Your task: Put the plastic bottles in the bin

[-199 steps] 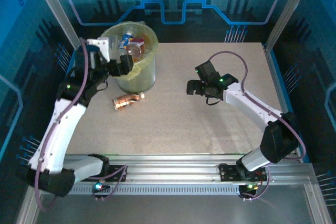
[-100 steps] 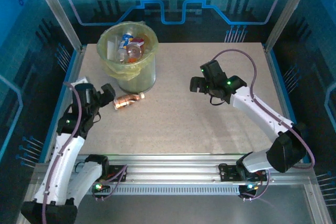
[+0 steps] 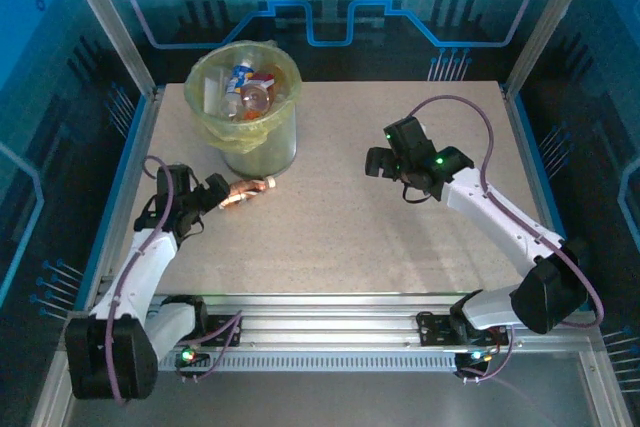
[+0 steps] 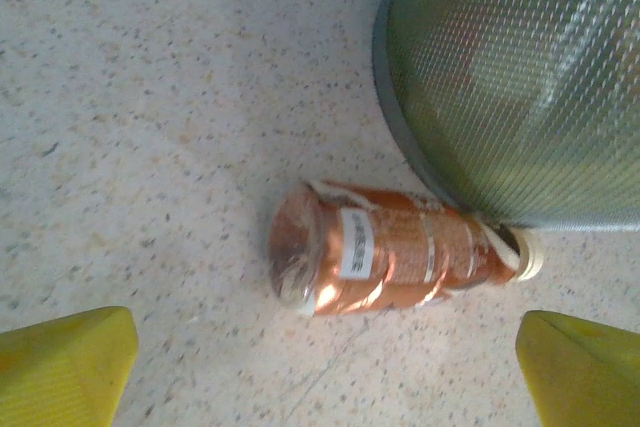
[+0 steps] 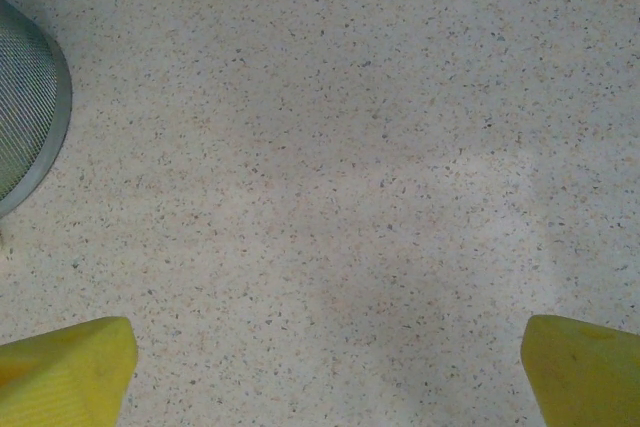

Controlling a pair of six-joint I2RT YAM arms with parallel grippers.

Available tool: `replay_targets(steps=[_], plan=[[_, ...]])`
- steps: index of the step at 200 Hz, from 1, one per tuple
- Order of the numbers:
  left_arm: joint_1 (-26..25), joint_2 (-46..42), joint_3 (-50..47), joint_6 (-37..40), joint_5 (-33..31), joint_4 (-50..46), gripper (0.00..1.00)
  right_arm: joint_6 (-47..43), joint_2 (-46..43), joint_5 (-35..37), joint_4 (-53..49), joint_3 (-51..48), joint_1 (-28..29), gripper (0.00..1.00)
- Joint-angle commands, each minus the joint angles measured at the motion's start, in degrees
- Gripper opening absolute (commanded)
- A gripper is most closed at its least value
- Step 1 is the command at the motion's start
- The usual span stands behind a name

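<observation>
An orange-labelled plastic bottle [image 3: 245, 192] lies on its side on the table, its cap end touching the foot of the bin [image 3: 262, 142]. The bin, lined with a yellow-green bag, holds several plastic bottles [image 3: 250, 82]. My left gripper [image 3: 212, 199] is low, just left of the lying bottle, and open. In the left wrist view the bottle [image 4: 390, 262] lies ahead of the open gripper [image 4: 325, 387], outside the yellow fingertips [image 4: 65, 367], with the bin [image 4: 520, 77] behind it. My right gripper [image 3: 380, 157] hovers open over bare table mid-right, with nothing between its fingertips [image 5: 585, 367].
The speckled table [image 3: 340, 237] is ringed by blue panels and metal posts. The bin's lower wall [image 5: 25, 117] shows at the left edge of the right wrist view. A metal rail [image 3: 330, 312] with both arm bases runs along the near edge.
My left arm has pulled back from over the bin and dropped low to the table beside the orange bottle. The right arm has drifted slightly right.
</observation>
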Motion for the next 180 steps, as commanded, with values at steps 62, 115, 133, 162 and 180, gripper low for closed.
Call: replay_targets(steps=[62, 115, 133, 162, 180], plan=[[3.8, 16.7, 7.0, 13.7, 14.2, 9.3, 0.9, 0.8, 1.2, 1.1, -1.2, -0.2, -0.1, 1.0], [3.8, 21.3, 12.0, 34.4, 16.9, 3.0, 0.99, 0.8, 1.5, 0.9, -1.5, 0.0, -0.3, 1.0], [3.8, 21.9, 11.8, 41.3, 17.4, 4.4, 0.99, 0.7, 1.9, 0.1, -1.6, 0.5, -0.5, 1.0], [3.7, 22.7, 12.0, 48.1, 18.3, 4.1, 0.99, 0.5, 3.0, -0.7, -2.2, 1.7, -0.9, 1.0], [3.7, 23.4, 12.0, 50.2, 17.9, 3.4, 0.99, 0.8, 3.1, -1.0, -2.0, 1.6, -1.0, 1.0]])
